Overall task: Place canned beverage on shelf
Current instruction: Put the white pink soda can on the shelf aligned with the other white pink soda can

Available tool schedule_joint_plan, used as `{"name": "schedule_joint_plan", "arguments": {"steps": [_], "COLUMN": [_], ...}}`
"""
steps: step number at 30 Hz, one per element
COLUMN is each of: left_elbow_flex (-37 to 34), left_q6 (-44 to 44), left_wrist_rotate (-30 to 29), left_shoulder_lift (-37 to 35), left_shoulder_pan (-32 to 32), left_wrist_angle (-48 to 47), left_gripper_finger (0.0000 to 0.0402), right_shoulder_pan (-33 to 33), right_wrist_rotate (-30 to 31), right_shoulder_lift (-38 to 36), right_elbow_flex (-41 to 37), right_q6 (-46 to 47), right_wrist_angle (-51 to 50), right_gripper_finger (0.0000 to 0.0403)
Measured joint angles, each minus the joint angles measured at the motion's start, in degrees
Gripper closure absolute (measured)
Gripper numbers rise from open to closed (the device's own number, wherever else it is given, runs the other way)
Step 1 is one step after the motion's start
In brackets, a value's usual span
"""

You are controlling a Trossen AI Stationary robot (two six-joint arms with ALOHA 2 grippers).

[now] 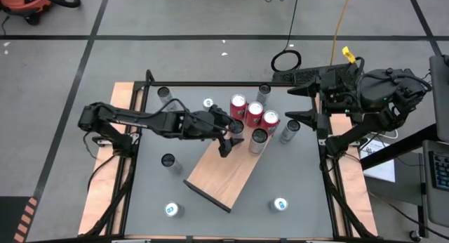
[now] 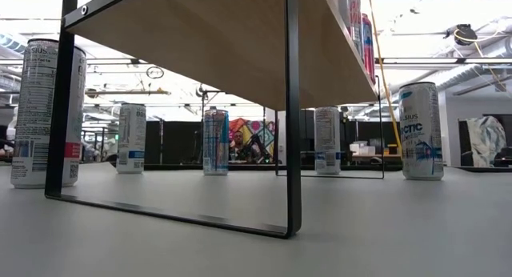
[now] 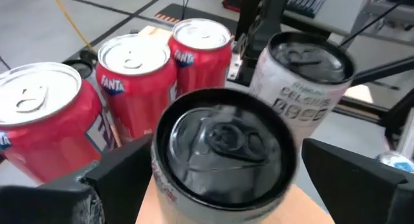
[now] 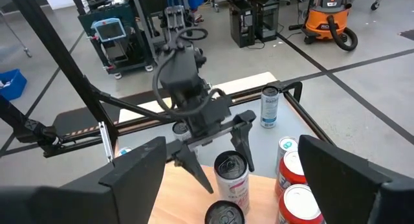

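Left hand (image 1: 229,140): centre of the high view, over the upper end of the shelf; dark fingers spread wide, released, one on each side of a can, no contact visible in the left wrist view.
Can between the fingers (image 3: 223,156): silver cylinder, black lid with pull tab, standing upright on the board; in the right wrist view it stands between the two black prongs.
Second silver can (image 1: 258,140): just right of the left hand in the high view, black lid, pale printed wall, upright at the board's edge.
Red cans (image 1: 254,114): three, glossy red walls, bright metal lids, packed in a diagonal row touching or nearly so, at the shelf's upper end, centre of the high view.
Shelf (image 1: 223,174): flat light-brown wooden board, smooth grain, lying diagonally mid-tabletop; thin black metal frame legs under it, seen as a slim loop in the low view.
Loose cans: silver and blue-white ones scattered upright on the tabletop, one at lower centre-left (image 1: 173,210), one at lower right (image 1: 279,204), others along the upper edge.
Tabletop (image 1: 302,180): matte grey, black frame rails, wooden side strips.
Right hand (image 4: 226,179): parked at the upper right of the high view, off the tabletop's corner; fingers apart, released.
Room: grey floor with black tape lines, orange shop vacuum (image 4: 328,17), equipment carts, yellow cable.
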Motion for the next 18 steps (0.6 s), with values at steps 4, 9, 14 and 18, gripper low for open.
{"name": "schedule_joint_plan", "arguments": {"steps": [4,9,14,18], "left_elbow_flex": [0.0,0.0,0.0,0.5], "left_q6": [0.4,0.5,3.1,5.1], "left_wrist_rotate": [-0.6,-0.7,0.9,4.7], "left_shoulder_lift": [0.2,0.1,-0.1,-0.4], "left_shoulder_pan": [0.0,0.1,0.2,1.0], "left_wrist_angle": [1.5,2.3,2.2,1.1], "left_gripper_finger": [0.0040,0.0106,0.0161,0.0162], "right_shoulder_pan": [0.0,0.0,0.0,0.0], "right_wrist_rotate": [0.0,0.0,0.0,0.0], "right_shoulder_lift": [0.0,0.0,0.0,0.0], "right_elbow_flex": [0.0,0.0,0.0,0.0], "right_q6": [0.0,0.0,0.0,0.1], "right_wrist_angle": [0.0,0.0,0.0,0.0], "right_gripper_finger": [0.0078,0.0078,0.0078,0.0078]}}
